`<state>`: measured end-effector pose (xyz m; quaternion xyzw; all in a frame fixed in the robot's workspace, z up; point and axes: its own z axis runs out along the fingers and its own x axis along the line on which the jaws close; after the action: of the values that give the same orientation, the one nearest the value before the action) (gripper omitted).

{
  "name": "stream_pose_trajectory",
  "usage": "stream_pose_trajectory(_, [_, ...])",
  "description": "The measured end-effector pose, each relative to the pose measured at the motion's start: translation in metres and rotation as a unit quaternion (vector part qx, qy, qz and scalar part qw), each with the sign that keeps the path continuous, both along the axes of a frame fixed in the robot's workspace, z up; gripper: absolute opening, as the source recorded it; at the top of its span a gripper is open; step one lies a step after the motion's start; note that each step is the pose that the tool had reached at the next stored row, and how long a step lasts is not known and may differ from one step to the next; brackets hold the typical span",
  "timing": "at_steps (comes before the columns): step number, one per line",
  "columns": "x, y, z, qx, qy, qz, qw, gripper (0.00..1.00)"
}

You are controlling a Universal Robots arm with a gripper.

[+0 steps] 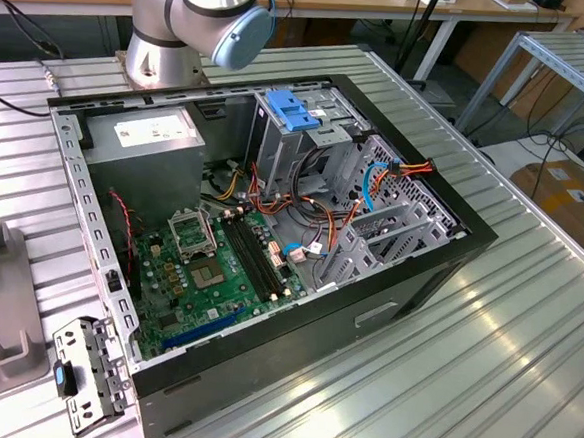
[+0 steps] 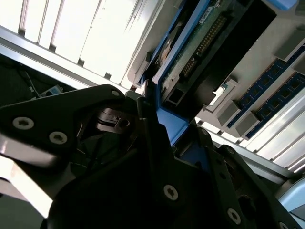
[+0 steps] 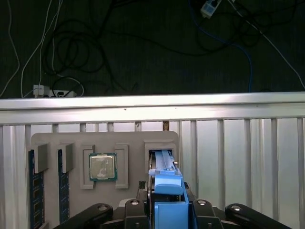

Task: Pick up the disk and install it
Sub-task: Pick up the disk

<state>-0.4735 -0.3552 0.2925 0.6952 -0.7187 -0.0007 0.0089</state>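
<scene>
In the first wrist view the disk (image 3: 164,183), a dark drive edged by bright blue rails, stands on edge in a slot of the grey tray (image 3: 128,139). My gripper (image 3: 167,202) has its black fingers (image 3: 138,206) on both sides of the blue rail. In the second wrist view the disk (image 2: 202,40) shows its green circuit board, and my gripper (image 2: 167,131) presses against its blue edge. The fingers look shut on it.
The tray also holds a processor chip (image 3: 102,167) and memory sticks (image 3: 32,191). Past the table's edge rail (image 3: 152,102) lies a dark floor with cables. In the exterior view, an open computer case (image 1: 418,278), its drive cage with a blue handle (image 1: 292,111), and a perforated bracket (image 1: 86,370).
</scene>
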Motion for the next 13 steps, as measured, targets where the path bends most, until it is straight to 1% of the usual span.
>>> stream_pose_trajectory(5, [0.0, -0.001, -0.0004, -0.0002, 0.0, 0.001, 1.0, 0.37])
stream_pose_trajectory(7, [0.0, -0.0014, -0.0004, -0.0005, 0.0, 0.006, 0.99998, 0.37])
stream_pose_trajectory(9, [0.0, -0.0016, -0.0004, -0.0005, 0.0, 0.018, 0.99984, 0.37])
stream_pose_trajectory(13, [-0.0001, -0.0016, -0.0004, -0.0006, 0.0, 0.018, 0.99984, 0.37])
